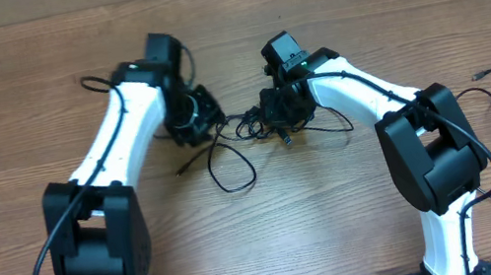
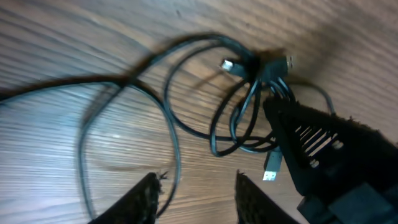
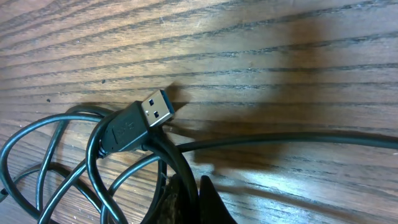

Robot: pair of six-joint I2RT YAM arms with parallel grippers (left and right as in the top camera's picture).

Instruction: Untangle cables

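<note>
Brown wood-grain table (image 1: 275,252) under even light, paler tan strip along its far edge.

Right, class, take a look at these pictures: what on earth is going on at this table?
Two robot arms are working on a knot of thin black cables in the middle of a wooden table. The right fingers are shut on a strand of the knot, next to a USB plug. The left fingers hover over the loose loops, apart and holding nothing. The knot is not yet undone.
</note>
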